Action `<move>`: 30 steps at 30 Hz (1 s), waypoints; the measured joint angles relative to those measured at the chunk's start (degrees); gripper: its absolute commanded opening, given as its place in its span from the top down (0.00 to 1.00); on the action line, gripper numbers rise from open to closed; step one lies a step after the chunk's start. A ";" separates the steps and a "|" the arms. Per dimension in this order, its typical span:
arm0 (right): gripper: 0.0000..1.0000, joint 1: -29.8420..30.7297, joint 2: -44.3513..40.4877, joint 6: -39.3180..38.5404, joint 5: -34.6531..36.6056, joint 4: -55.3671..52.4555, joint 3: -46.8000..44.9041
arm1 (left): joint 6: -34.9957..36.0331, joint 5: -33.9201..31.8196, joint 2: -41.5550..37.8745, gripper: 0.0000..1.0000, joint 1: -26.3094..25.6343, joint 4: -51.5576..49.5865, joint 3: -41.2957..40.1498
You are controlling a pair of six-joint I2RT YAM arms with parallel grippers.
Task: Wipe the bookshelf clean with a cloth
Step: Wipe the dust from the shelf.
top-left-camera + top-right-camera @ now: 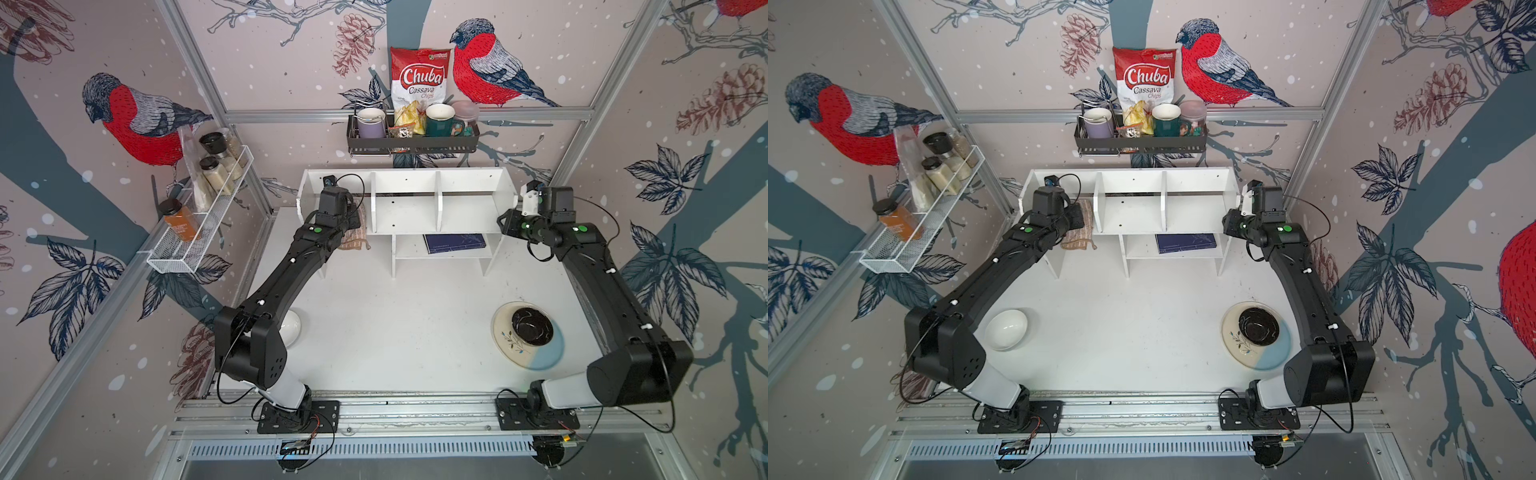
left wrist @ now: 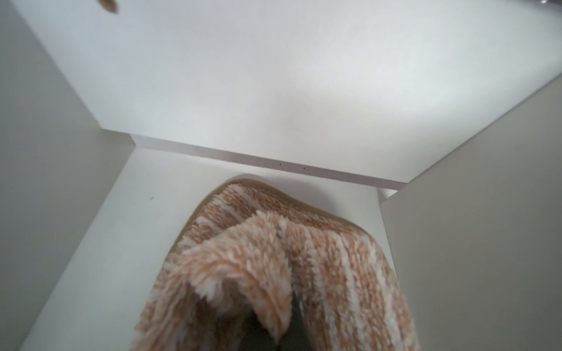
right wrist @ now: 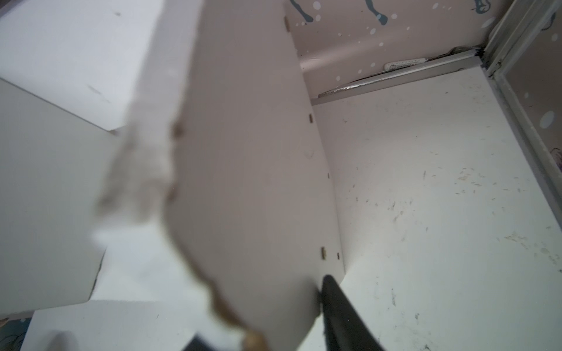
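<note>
Fluffy tan pile is what you see at the left claw. It's clenched on a bunched-up fold of the cloth, with its fingertips buried in the fuzz. Right under and ahead of that claw is the white floor of an end compartment of the bookshelf. The back board is just past the cloth's leading edge, and there's a wall close on either side. Behind the claw, a tail of cloth hangs off the front lip.

At the right claw, one dark finger sits against the outside of the shelf's end panel. I can't tell if the claw is clamped or let go.

Stuff that could go sideways, imo:
- If the right claw isn't clamped, a firm push from the wiping claw could shove the whole unit toward the back wall.
- The cloth is wadded, so only a small patch is on the board, and the corners could easily get missed.
- The dangling tail could catch on the lip and get pulled out of the grip.
</note>
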 measured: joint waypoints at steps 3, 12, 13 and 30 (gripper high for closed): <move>0.15 1.51 -1.33 1.46 0.11 -1.49 1.07 | -0.81 -1.77 -4.00 1.00 0.55 -1.25 -0.22; 0.07 12.90 -9.49 1.84 12.96 -4.98 3.04 | -6.34 -0.46 -18.45 1.00 0.92 -2.12 -7.02; 0.07 15.37 -10.58 1.81 14.29 -5.18 2.89 | -7.37 0.90 -20.31 1.00 0.92 -1.57 -8.59; 0.04 51.76 -1.05 2.32 12.59 15.78 0.59 | -30.32 25.53 -30.67 1.00 0.66 24.17 -27.26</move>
